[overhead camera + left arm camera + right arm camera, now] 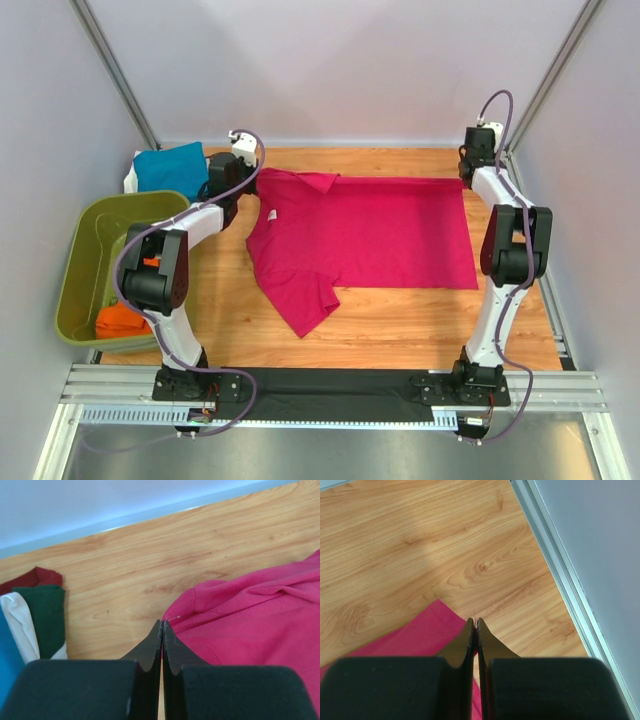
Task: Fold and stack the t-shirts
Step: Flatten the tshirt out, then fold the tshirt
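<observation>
A magenta-pink t-shirt (pixel 370 235) lies spread across the wooden table, one sleeve pointing toward the front. My left gripper (pixel 252 186) is shut on its far left corner; in the left wrist view the fingertips (pixel 162 622) pinch the pink edge (pixel 260 630). My right gripper (pixel 466 180) is shut on the far right corner, with the cloth (pixel 420 635) caught between the closed tips (pixel 473 621). A folded teal-blue t-shirt (pixel 170 167) tops a pile at the back left. An orange t-shirt (pixel 122 320) lies in the basket.
The olive-green basket (pixel 85 250) stands at the left edge beside the left arm. The folded pile shows white (pixel 20 625), dark green (pixel 45 615) and dark red (pixel 35 575) layers. Walls close the back and both sides; a metal rail (pixel 560 580) runs along the right.
</observation>
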Robot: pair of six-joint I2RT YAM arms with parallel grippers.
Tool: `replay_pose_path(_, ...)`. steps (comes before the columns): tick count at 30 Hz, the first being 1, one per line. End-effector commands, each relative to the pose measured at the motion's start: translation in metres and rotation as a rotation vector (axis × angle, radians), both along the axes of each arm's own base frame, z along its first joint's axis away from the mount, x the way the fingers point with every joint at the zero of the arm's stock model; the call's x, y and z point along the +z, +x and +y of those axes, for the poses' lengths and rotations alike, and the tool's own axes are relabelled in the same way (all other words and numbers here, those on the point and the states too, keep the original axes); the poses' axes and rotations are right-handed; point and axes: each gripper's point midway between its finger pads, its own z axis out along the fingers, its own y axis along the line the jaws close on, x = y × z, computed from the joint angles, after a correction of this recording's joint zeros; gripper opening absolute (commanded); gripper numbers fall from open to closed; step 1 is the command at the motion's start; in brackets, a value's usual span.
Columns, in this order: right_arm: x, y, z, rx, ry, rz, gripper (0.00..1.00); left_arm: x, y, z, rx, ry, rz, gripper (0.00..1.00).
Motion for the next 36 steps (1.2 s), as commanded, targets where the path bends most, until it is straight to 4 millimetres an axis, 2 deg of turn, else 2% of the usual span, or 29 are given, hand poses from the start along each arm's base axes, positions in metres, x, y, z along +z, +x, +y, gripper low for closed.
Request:
replay_pose_path(1, 0.044, 0.001, -0.018, -0.056, -0.016, -0.126, 0.00, 0.047, 0.014, 0.021, 0.029, 0.049, -0.154, 0.00)
replay_pose_path(4, 0.041, 0.000, -0.018, -0.057, -0.009, -0.124, 0.00, 0.047, 0.017, 0.021, 0.013, 0.068, -0.162, 0.00)
replay_pose_path(11, 0.035, 0.007, -0.017, -0.040, -0.005, -0.120, 0.00, 0.032, 0.024, 0.021, 0.009, 0.075, -0.131, 0.00)
replay_pose_path(12, 0.038, 0.010, -0.018, -0.038, -0.008, -0.125, 0.00, 0.034, 0.027, 0.020, 0.008, 0.074, -0.137, 0.00)
replay_pose_path(13, 0.038, 0.012, -0.018, -0.038, -0.009, -0.128, 0.00, 0.028, 0.030, 0.020, 0.008, 0.075, -0.127, 0.00)
replay_pose_path(14, 0.033, 0.014, -0.020, -0.040, -0.010, -0.120, 0.00, 0.028, 0.033, 0.019, 0.008, 0.070, -0.129, 0.00)
replay_pose_path(15, 0.038, 0.018, -0.020, -0.040, -0.013, -0.130, 0.00, 0.032, 0.037, 0.018, 0.005, 0.063, -0.137, 0.00)
replay_pose_path(16, 0.039, 0.019, -0.022, -0.039, -0.017, -0.131, 0.00, 0.026, 0.040, 0.015, -0.003, 0.058, -0.127, 0.00)
replay_pose_path(22, 0.035, 0.028, -0.026, -0.032, -0.033, -0.122, 0.00, 0.022, 0.054, 0.010, -0.021, 0.047, -0.130, 0.00)
replay_pose_path(28, 0.024, 0.031, -0.024, -0.019, -0.020, -0.109, 0.00, 0.013, 0.052, 0.006, -0.051, 0.052, -0.116, 0.00)
replay_pose_path(32, 0.014, 0.023, -0.022, -0.021, -0.002, -0.091, 0.00, 0.008, 0.047, 0.004, -0.078, 0.071, -0.117, 0.00)
replay_pose_path(36, 0.014, 0.017, -0.020, -0.015, 0.002, -0.097, 0.00, 0.011, 0.040, 0.006, -0.083, 0.092, -0.141, 0.00)
